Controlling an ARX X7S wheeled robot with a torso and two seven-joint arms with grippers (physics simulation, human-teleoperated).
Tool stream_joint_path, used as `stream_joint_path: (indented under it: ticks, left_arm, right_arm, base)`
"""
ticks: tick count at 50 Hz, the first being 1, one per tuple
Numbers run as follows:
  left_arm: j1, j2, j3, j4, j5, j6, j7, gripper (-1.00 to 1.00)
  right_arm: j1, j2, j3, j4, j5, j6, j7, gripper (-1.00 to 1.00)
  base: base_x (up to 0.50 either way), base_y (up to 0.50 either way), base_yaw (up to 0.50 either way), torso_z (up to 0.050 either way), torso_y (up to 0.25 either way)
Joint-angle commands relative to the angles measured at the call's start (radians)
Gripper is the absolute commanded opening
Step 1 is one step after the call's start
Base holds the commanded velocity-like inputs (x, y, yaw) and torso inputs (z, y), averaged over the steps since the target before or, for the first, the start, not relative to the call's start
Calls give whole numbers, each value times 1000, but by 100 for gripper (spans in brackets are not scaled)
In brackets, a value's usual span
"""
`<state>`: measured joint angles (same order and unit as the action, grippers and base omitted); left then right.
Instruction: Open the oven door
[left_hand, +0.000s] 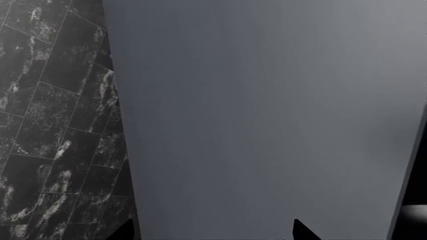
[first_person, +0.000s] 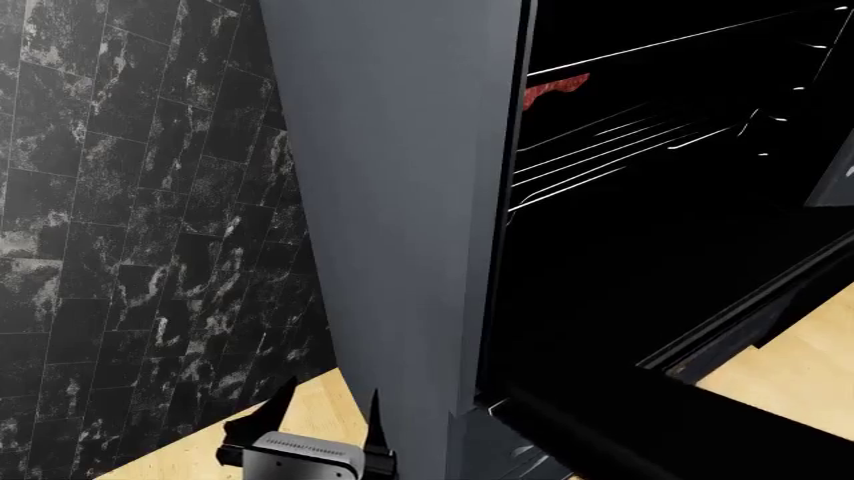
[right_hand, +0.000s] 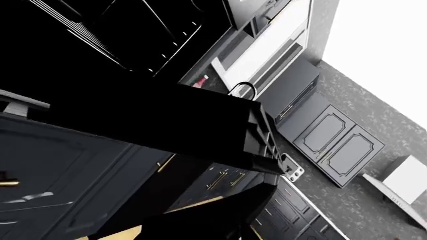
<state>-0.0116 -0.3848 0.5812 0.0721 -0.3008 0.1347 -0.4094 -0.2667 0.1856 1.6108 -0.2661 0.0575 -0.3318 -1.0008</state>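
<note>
Closest to the head camera, the left tool (first_person: 324, 432) is seen low in the view. Its fingers (first_person: 375, 412) are spread wide with nothing between them, and it is held just beside a plain grey cabinet side panel (first_person: 400, 200). It is probably parked there to stay clear of the door's swing. Dark marbled tiles (first_person: 120, 220) lie further left.

Right of the panel, the oven cavity (first_person: 667, 170) is exposed, and its wire racks (first_person: 601, 140) can be made out. The oven door (first_person: 667, 435) is therefore judged to be already swung down and away from the cavity. It appears as a black slab below the opening, with its long axis running across the oven front and its inner face turned upward.

From the right wrist camera the same door (right_hand: 167, 120) is seen as a dark slab jutting out above navy drawer fronts (right_hand: 60, 165). The right tool cannot be made out in any view, so its state cannot be told.
</note>
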Motion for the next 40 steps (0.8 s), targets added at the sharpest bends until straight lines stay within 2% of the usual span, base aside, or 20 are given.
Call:
stream_joint_path:
  ticks: [1,40]
  left_arm:
    - [-3,1,6,-5,2,-2,1,100]
    - [1,-5,29,-8,15,3,7,100]
  right_arm:
    - [-19,-42,6,47,20,-107,-20,-100]
    - [-32,-114,43,321,81,-327,-69,-100]
  base:
    - [0,0,-3,0,0]
    - [-2,8,-3,0,2]
